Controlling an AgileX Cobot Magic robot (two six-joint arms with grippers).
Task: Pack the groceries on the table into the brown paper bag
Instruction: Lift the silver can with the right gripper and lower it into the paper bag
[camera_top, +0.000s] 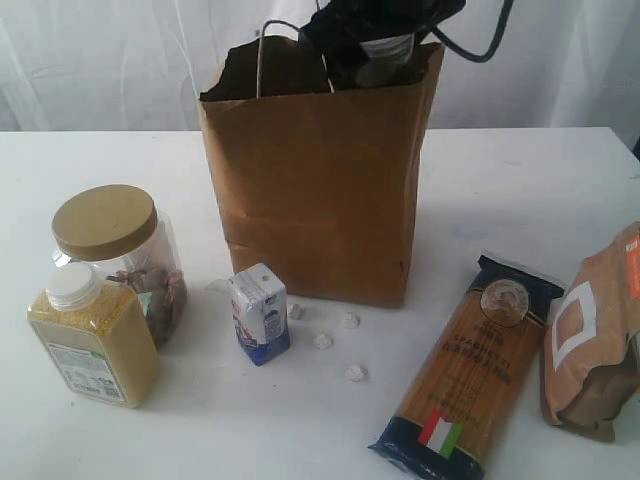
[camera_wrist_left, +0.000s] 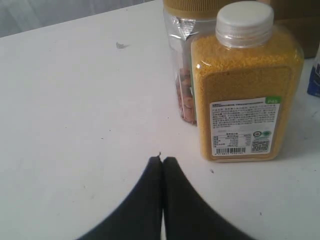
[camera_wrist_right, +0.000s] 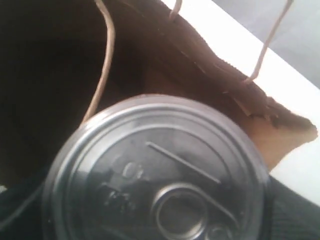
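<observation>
Right fingers (camera_wrist_right: 296, 216) clasping pull-tab can (camera_wrist_right: 160, 170) at brown paper bag (camera_top: 310, 190) mouth, left fingers (camera_wrist_left: 145, 210) shut over table (camera_wrist_left: 75, 100)

Exterior view: raised, front-on, looks down across the tabletop (camera_top: 520, 190) toward a white curtain (camera_top: 100, 60). Mid range, bag (camera_top: 310, 190) centred. Left wrist view: low over the tabletop, angled forward and down past the left claw (camera_wrist_left: 163, 161), with the bottle (camera_wrist_left: 245, 95) and jar (camera_wrist_left: 181, 75) near. Right wrist view: very close, looks down on the can (camera_wrist_right: 160, 175) lid over the bag's open mouth. Exterior shares bottle and jar with left wrist, and the bag mouth with right wrist.
</observation>
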